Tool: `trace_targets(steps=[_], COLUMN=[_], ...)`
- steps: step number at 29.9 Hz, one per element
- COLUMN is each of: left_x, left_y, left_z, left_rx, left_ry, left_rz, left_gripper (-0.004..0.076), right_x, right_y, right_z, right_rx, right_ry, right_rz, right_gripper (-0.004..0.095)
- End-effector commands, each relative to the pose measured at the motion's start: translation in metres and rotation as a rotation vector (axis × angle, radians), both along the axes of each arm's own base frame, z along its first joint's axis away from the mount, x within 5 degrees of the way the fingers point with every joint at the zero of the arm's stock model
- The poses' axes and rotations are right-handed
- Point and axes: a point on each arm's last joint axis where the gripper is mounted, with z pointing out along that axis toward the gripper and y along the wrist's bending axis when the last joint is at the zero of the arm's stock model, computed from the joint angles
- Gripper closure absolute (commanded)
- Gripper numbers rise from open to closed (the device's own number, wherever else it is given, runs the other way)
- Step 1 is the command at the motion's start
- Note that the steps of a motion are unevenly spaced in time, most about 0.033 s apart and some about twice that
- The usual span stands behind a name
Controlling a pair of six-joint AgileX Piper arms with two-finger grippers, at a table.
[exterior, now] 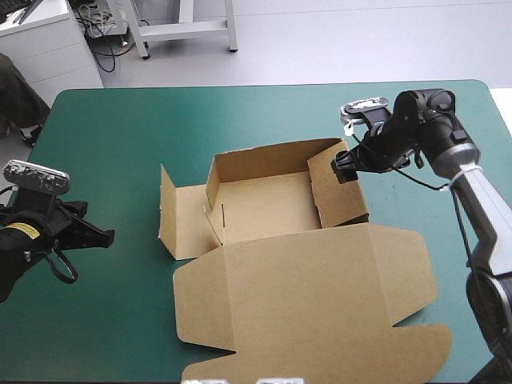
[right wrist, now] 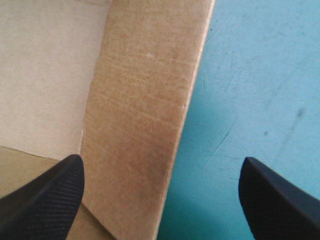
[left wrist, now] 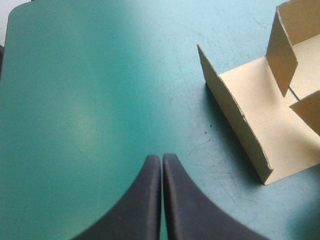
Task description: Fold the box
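Nearest, the lid panel (exterior: pixel 320 304) of the brown box (exterior: pixel 264 204) is lying flat, joined to an open tray whose far and right walls are standing raised. The tray's floor is showing bare board. On the box's left, a side flap (exterior: pixel 188 220) is lying flat, its end panel (exterior: pixel 167 210) standing upright. Over the box's right wall (right wrist: pixel 145 125) the right gripper (exterior: pixel 345 165) is hanging, black fingers spread wide, the wall's edge between them, gripping nothing. Well left of the box, the left gripper (exterior: pixel 102 237) is pointing toward it, fingers pressed together, holding nothing. Beneath the box the teal-green cover (exterior: pixel 120 136) is lying.
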Motion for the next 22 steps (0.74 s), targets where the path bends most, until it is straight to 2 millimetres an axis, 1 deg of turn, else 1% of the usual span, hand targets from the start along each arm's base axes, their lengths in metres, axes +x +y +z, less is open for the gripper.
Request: trace_targets(steps=[1, 4, 7, 13, 18, 22], left_x=[-0.001, -0.001, -0.001, -0.001, -0.001, -0.001], left_y=[-0.001, -0.001, -0.001, -0.001, -0.001, -0.001], left_z=[0.012, 0.012, 0.012, 0.012, 0.012, 0.012], left_rx=[-0.024, -0.024, -0.024, -0.024, -0.024, -0.024], left_ry=[-0.077, -0.073, -0.073, -0.073, -0.074, -0.074], left_rz=[0.006, 0.005, 0.005, 0.005, 0.006, 0.006], left_gripper=[0.073, 0.073, 0.073, 0.073, 0.073, 0.073], right_x=[0.006, 0.015, 0.023, 0.036, 0.042, 0.045], right_y=[0.001, 0.004, 0.006, 0.009, 0.011, 0.011], right_z=[0.002, -0.013, -0.022, -0.032, -0.033, -0.038], right_rx=[0.009, 0.002, 0.006, 0.017, 0.023, 0.019], right_ry=[-0.031, 0.002, -0.003, -0.04, -0.054, -0.041], right_rz=[0.005, 0.005, 0.003, -0.003, -0.005, 0.002], right_gripper=[0.013, 0.013, 0.0146, 0.0271, 0.0358, 0.0435])
